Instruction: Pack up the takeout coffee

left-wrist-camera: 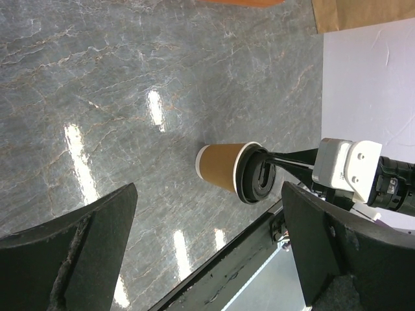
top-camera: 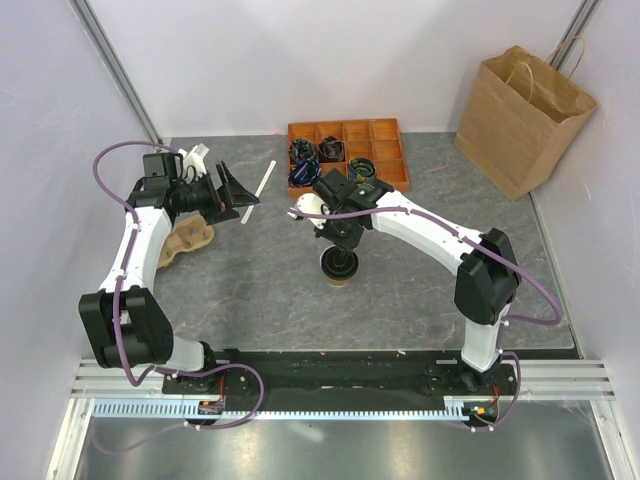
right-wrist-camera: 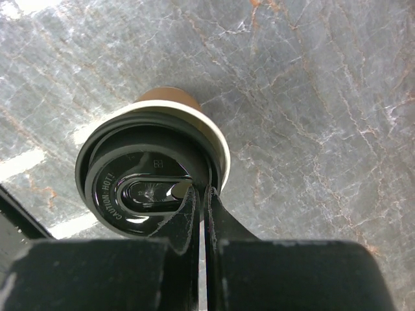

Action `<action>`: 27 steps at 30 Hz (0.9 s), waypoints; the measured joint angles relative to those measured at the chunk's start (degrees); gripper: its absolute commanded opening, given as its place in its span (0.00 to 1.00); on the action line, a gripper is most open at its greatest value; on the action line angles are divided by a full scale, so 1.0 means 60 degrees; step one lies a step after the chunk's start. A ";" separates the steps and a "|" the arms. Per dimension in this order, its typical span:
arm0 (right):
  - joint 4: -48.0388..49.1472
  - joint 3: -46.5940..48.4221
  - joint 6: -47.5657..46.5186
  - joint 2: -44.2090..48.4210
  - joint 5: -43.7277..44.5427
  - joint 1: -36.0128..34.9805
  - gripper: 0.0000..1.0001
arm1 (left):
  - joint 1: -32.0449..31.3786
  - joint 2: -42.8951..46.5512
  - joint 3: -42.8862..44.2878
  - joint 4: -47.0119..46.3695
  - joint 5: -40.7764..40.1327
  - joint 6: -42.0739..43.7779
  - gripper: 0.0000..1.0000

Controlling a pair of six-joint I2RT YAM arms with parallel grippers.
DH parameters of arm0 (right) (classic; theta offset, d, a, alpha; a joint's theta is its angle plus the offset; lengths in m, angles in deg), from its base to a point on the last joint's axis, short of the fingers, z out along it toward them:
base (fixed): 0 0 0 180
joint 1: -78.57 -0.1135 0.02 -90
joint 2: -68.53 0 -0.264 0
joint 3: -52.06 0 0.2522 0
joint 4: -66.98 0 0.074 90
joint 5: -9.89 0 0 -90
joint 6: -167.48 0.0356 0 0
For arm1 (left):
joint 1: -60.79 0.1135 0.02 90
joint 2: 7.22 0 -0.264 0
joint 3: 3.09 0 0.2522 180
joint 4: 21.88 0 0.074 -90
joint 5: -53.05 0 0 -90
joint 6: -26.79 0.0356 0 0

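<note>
One light paper takeout coffee (top-camera: 340, 268) stands upright on the counter (top-camera: 420, 290). We see the right fingers (right-wrist-camera: 227, 227) nearly shut, apparently nipping its lid rim, and the left fingers (left-wrist-camera: 78, 253) wide open, empty. We judge the lid could pop off, so the cup wall is the safer hold, squeezed gently.

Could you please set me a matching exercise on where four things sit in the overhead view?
Things:
1. takeout coffee
2. orange tray
3. paper bag
4. cup carrier

Places:
A. far right corner
B. centre
C. far edge, middle
D. left side

Pairs: 1-B, 2-C, 3-A, 4-D
</note>
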 measured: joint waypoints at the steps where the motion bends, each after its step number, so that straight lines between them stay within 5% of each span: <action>1: 0.0055 -0.0025 0.0004 0.0000 0.0051 -0.0007 0.00 | 0.0000 0.0000 0.0000 0.0000 -0.0004 0.0000 1.00; 27: 0.1213 -0.0084 0.0237 -0.0226 0.1202 -0.0018 0.05 | 0.0000 0.0004 -0.0004 -0.0226 -0.0069 -0.0007 1.00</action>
